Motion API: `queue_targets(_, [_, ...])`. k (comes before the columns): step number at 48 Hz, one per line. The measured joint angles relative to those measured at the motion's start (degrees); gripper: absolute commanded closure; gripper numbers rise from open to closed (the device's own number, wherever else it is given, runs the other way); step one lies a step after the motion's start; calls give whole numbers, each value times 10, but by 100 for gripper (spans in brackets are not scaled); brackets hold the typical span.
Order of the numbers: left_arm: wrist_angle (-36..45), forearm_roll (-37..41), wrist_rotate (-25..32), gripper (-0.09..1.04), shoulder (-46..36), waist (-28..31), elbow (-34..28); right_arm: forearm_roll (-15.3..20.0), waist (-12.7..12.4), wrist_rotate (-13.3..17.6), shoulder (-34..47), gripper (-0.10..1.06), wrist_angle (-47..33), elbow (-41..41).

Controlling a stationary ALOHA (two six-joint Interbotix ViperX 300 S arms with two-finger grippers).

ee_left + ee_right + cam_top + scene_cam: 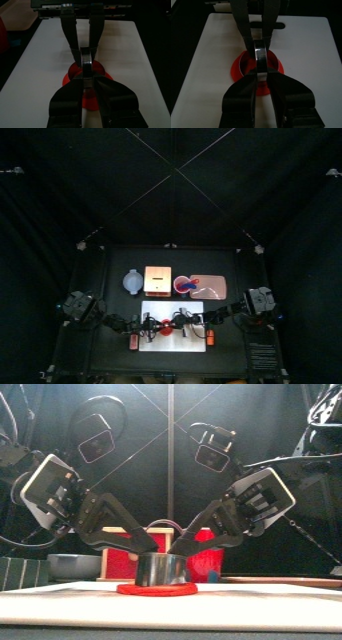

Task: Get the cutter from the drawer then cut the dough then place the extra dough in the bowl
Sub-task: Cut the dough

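Cutter point(163, 570) is standing on the red dough point(156, 591) at the middle of the white board point(274, 598), with the left gripper point(139, 547) and right gripper point(201, 547) both pinching it narrowly from opposite sides. Cutting is seemingly underway; next comes lifting the cutter straight off and freeing the outer ring for the bowl point(132, 281). The black tabletop point(120, 258) is sitting inside dark curtains.

White cutting board point(174, 341), pink tray point(215, 288), red cup point(186, 284)
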Motion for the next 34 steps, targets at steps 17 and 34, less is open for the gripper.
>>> queue_targets(17, [23, -47, 0, 45, 11, -15, -7, 24, 8, -4, 13, 38, -1, -18])
queue_targets(34, [28, -49, 0, 45, 11, -15, -9, 24, 8, -6, 13, 38, 1, -18])
